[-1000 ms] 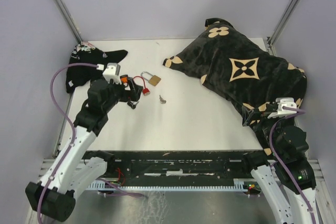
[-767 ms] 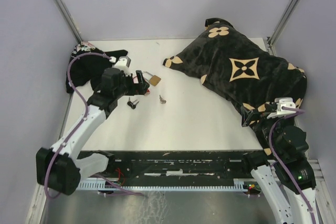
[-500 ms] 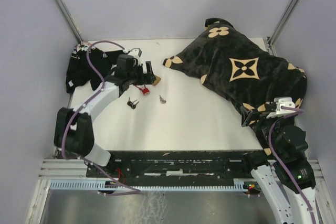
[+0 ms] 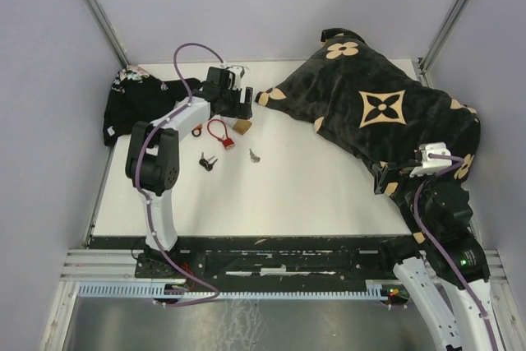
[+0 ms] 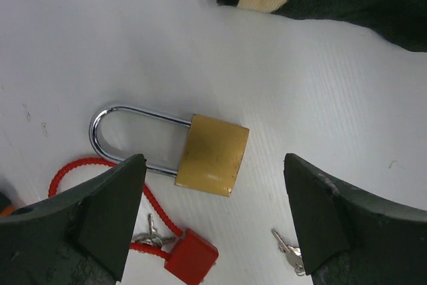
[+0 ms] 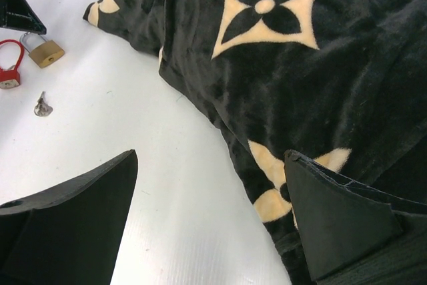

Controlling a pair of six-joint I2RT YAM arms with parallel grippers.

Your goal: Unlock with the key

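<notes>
Above the brass padlock, we see the left gripper with its two dark jaws spread wide, one to each side of the lock and holding nothing. From the wrist view we cannot tell whether the tips touch the surface.

The padlock lies flat on the white table. Its silver shackle points to the left of the wrist view, and both ends meet the brass body. Just beside it lies a red cable lock, whose thin red cable loops up close to the shackle. Tiny silver keys rest against its red block. A single small key lies loose on the table, near the padlock but apart from it.

From overhead, we see the left arm stretched far toward the back of the table. A pair of black-headed keys lies nearer the front, apart from the locks. A crumpled dark garment fills the back left corner. A large black blanket with cream flower shapes covers the right side, and one of its corners reaches close to the left gripper.

At the blanket's near edge, we see the right gripper, its jaws also wide apart and empty, well apart from the padlock.
</notes>
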